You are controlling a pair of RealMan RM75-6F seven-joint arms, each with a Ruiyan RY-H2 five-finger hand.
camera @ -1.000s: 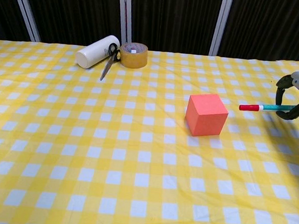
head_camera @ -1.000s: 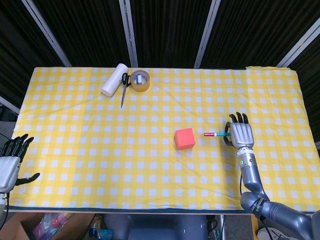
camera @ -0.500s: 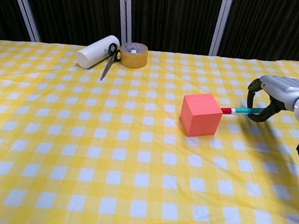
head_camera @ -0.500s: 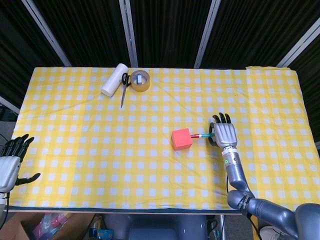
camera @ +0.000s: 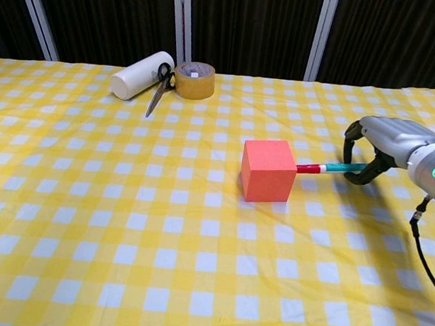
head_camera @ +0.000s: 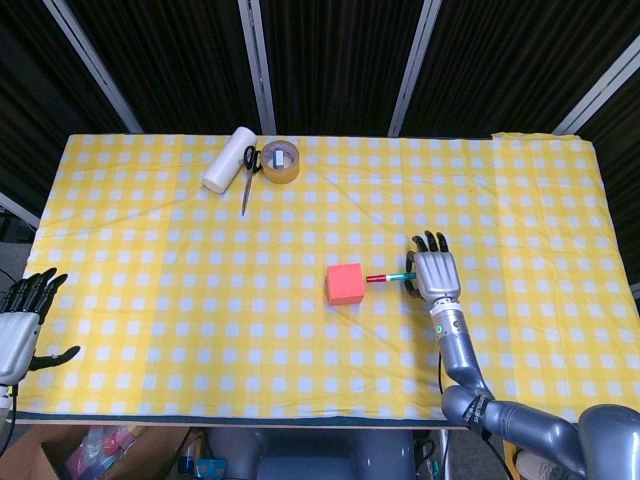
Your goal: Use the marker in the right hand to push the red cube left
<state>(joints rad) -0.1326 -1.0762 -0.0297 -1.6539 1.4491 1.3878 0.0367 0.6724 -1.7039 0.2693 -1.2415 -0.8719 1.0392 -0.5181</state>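
The red cube [head_camera: 345, 283] [camera: 268, 170] sits on the yellow checked tablecloth near the table's middle. My right hand [head_camera: 434, 273] [camera: 379, 140] is just right of it and grips a teal marker [head_camera: 389, 277] [camera: 331, 168] held level. The marker's red tip touches the cube's right face. My left hand [head_camera: 22, 320] hangs off the table's front left corner, fingers apart and holding nothing; the chest view does not show it.
At the back left lie a white cylinder [head_camera: 229, 159] [camera: 141, 74], black-handled scissors [head_camera: 247, 178] [camera: 158, 86] and a roll of brown tape [head_camera: 280, 162] [camera: 194, 80]. The yellow cloth [head_camera: 150, 260] stretches bare to the cube's left.
My right hand has moved left with the marker, the tip met the cube and the cube slid left and turned slightly. The left hand has not moved.
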